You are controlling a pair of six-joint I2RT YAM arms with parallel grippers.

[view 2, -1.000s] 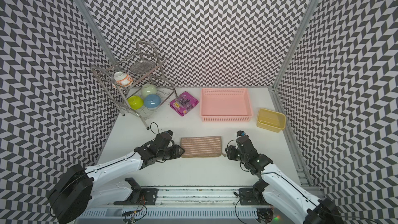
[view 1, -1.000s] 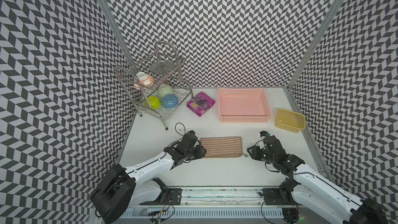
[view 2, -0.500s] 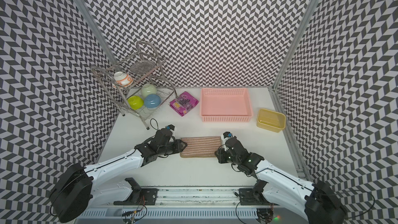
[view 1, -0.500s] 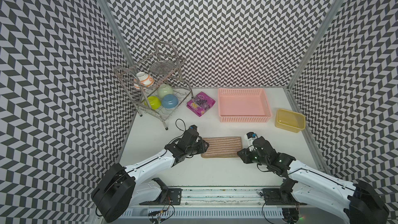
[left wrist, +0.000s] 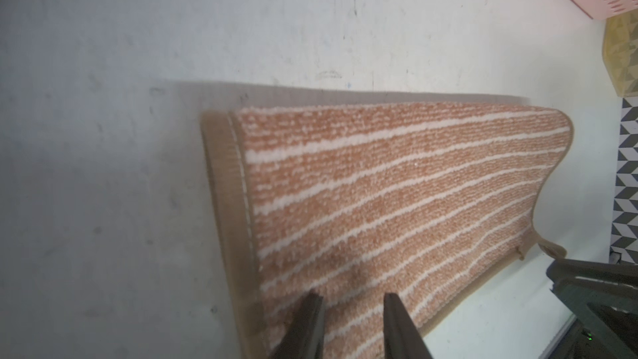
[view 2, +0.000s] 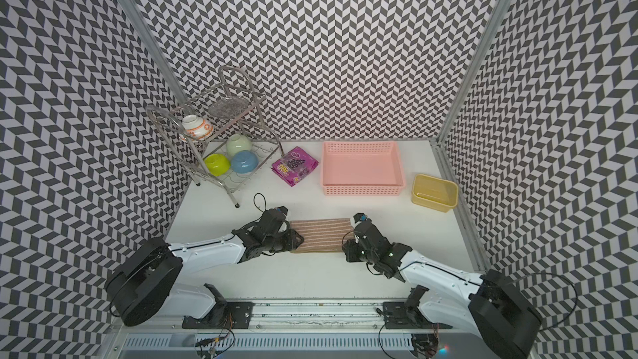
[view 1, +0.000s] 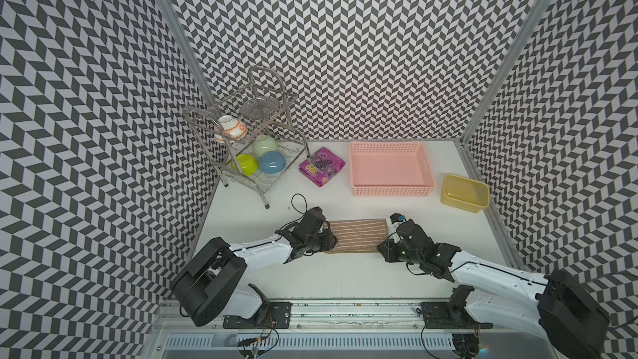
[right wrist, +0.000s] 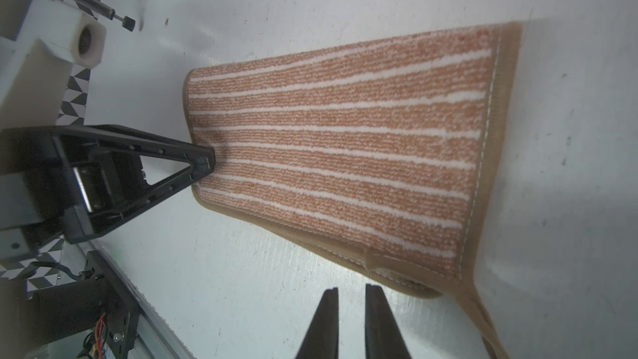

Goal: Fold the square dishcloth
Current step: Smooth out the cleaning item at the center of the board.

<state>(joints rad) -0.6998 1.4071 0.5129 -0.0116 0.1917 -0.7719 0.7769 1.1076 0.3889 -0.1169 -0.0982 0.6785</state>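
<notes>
Across the white worktop [view 1: 345,281], the tan-brown striped fabric dishcloth [view 1: 357,240] lies flat, folded double, between both arms. The left pincer [left wrist: 352,297], narrowly parted, has its tips on one end. The right pincer [right wrist: 352,290], narrowly parted and empty, sits just beside the looped corner.

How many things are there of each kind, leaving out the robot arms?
Bowls: 4 (white-orange, pale green, lime, blue)
Glass dish: 1
Rack: 1
Basket: 1
Tub: 1
Packet: 1
Dishcloth: 1
Total: 10
</notes>
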